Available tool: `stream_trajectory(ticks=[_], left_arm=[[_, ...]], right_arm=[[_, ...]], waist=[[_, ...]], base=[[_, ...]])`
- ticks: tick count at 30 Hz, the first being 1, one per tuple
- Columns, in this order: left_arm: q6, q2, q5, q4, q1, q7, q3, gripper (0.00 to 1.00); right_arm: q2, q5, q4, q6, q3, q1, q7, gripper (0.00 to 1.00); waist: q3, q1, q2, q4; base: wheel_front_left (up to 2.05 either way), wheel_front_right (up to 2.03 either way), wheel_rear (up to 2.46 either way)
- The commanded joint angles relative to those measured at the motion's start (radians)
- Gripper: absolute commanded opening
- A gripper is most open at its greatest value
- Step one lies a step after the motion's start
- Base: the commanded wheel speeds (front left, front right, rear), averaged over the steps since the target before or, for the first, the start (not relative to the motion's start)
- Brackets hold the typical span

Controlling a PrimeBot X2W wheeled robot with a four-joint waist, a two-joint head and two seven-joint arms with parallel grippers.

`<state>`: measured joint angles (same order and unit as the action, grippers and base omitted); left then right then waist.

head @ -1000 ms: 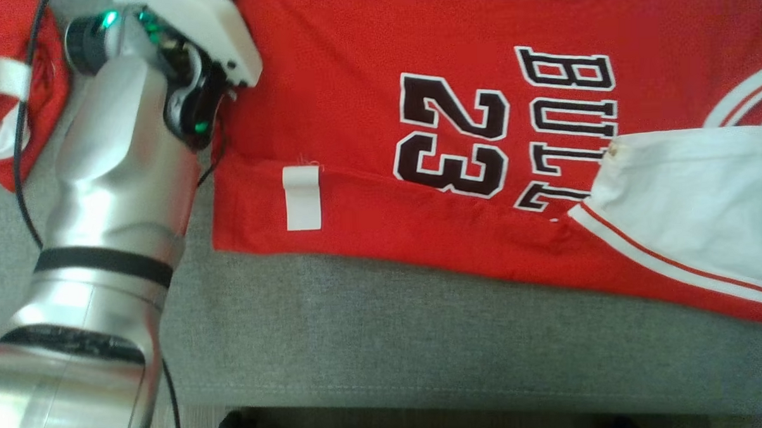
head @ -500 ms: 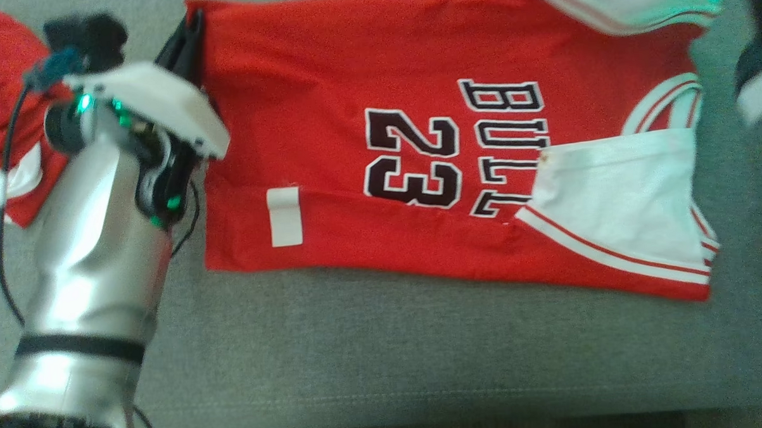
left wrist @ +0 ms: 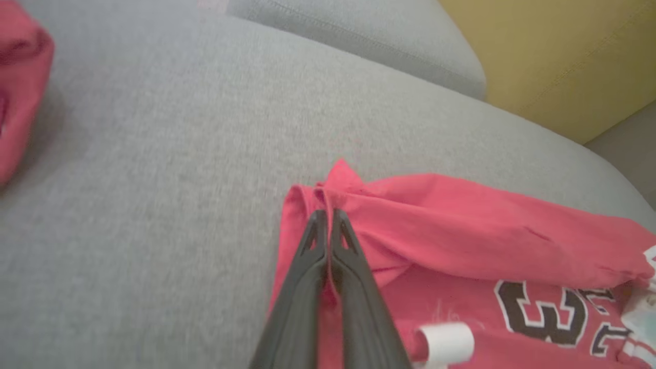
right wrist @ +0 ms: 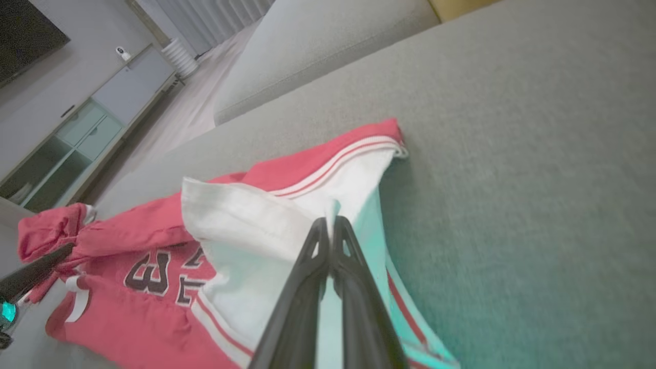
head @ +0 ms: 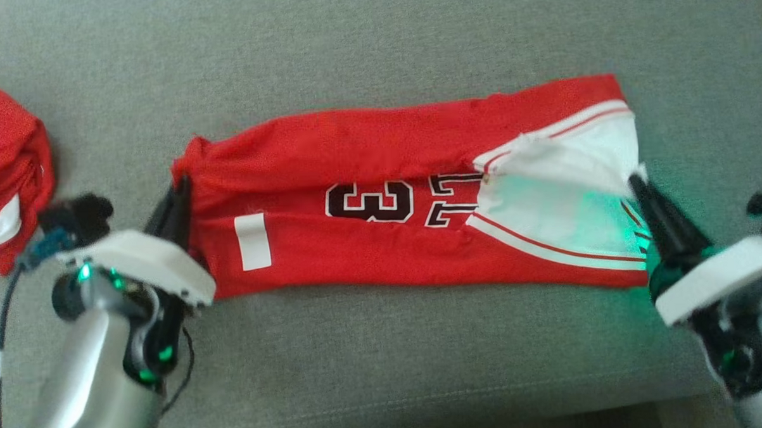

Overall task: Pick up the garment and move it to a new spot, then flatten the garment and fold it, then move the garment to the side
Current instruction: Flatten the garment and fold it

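Observation:
The garment (head: 366, 151), a red jersey with white trim and black numbers, lies on the grey sofa seat (head: 375, 43) as a long band, its far edge folded over toward me and covering the top of the print. My left gripper (head: 182, 183) is shut on the garment's left end, pinching red cloth (left wrist: 461, 225) between the fingertips (left wrist: 328, 212). At the garment's right end my right gripper (head: 633, 181) is shut on the white part (right wrist: 287, 205), with a small peak of cloth at the tips (right wrist: 329, 221).
A second bunched red garment (head: 5, 170) lies at the far left of the seat, also seen as a red lump (left wrist: 20, 87) in the left wrist view. The sofa's front edge (head: 387, 404) runs along the bottom. A yellow cushion (left wrist: 553, 51) stands behind.
The head camera has pulled back. Both grippers have drawn the garment's far edge toward me, folding it over so the number and letters are half covered. The right gripper has come into view.

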<state>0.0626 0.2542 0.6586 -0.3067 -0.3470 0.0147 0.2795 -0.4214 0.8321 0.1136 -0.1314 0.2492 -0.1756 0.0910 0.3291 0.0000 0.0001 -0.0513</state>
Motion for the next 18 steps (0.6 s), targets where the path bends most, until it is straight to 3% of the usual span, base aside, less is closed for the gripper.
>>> stream_trajectory(ticks=[1, 2, 3, 4, 12, 18], left_arm=[[0.012, 0.041, 0.014, 0.055, 0.013, 0.016, -0.04, 0.0], [0.017, 0.04, 0.019, 0.068, 0.032, 0.023, -0.04, 0.0], [0.025, 0.041, 0.019, 0.077, 0.047, 0.025, -0.04, 0.3], [0.035, 0.043, 0.012, 0.083, 0.061, 0.025, -0.039, 1.0], [0.158, 0.037, -0.123, 0.133, 0.158, -0.151, -0.032, 1.0], [0.25, 0.033, -0.249, 0.226, 0.196, -0.238, -0.003, 1.0]], right_arm=[[0.003, -0.019, -0.039, 0.001, -0.008, 0.035, 0.012, 0.0], [0.014, -0.024, -0.042, 0.001, -0.016, 0.052, 0.014, 0.0], [0.024, -0.034, -0.044, 0.001, -0.025, 0.067, 0.011, 0.36], [0.033, -0.047, -0.042, 0.001, -0.034, 0.08, 0.011, 1.0], [0.139, -0.28, -0.114, 0.001, -0.146, 0.125, -0.117, 1.0], [0.201, -0.415, -0.222, 0.001, -0.196, 0.147, -0.129, 1.0]], waist=[[-0.006, 0.0, -0.0001, -0.006], [-0.008, 0.0, -0.0001, -0.007], [-0.009, 0.0, -0.0001, -0.007], [-0.011, 0.0, -0.0001, -0.009], [-0.051, 0.0, -0.0001, -0.026], [-0.084, 0.0, -0.0001, -0.023]], base=[[0.0, 0.0, 0.0], [0.0, 0.0, 0.0], [0.0, 0.0, 0.0], [0.0, 0.0, 0.0], [0.0, 0.0, 0.0], [0.0, 0.0, 0.0]])
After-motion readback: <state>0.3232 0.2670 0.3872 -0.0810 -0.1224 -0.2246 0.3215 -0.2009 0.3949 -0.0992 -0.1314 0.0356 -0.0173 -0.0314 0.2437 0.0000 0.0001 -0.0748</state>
